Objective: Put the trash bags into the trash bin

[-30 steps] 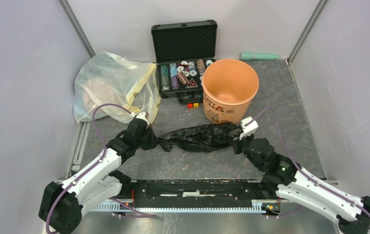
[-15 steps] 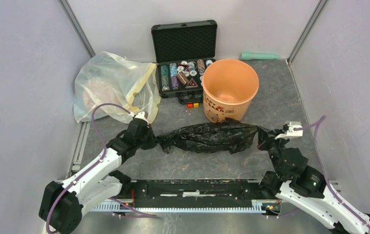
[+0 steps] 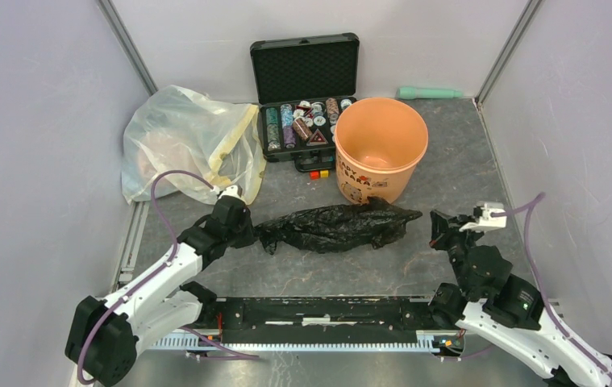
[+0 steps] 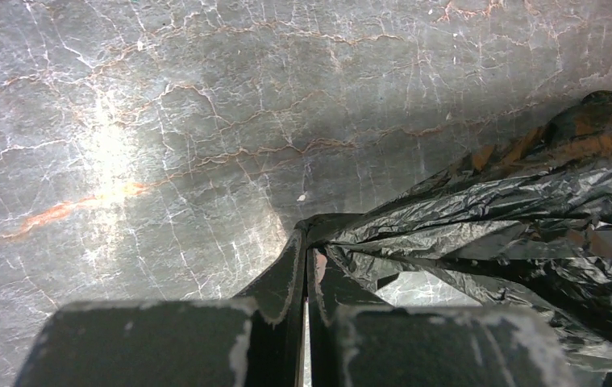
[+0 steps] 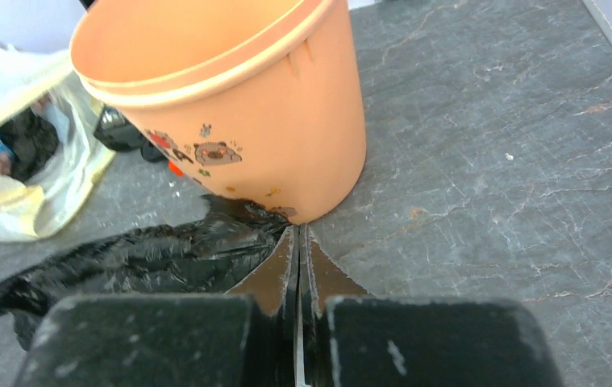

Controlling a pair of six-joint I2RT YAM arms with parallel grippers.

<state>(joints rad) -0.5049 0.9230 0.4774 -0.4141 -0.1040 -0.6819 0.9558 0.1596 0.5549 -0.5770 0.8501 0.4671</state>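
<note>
A: Where are we seeing the black trash bag (image 3: 335, 226)?
B: We're seeing it lying crumpled on the worktop (image 3: 464, 161), just in front of the orange bucket (image 3: 380, 145), one fold reaching the base.
A: Hands?
B: We're pinching the bag's left end with the left hand (image 4: 306, 242), jaws clamping plastic. The right hand (image 3: 438, 228) is moving in the air, closed and empty, near the bag's right end, not touching.

A robot lab cell: plain grey partition walls (image 3: 36, 97) enclose a marble-patterned table (image 3: 464, 161).
</note>
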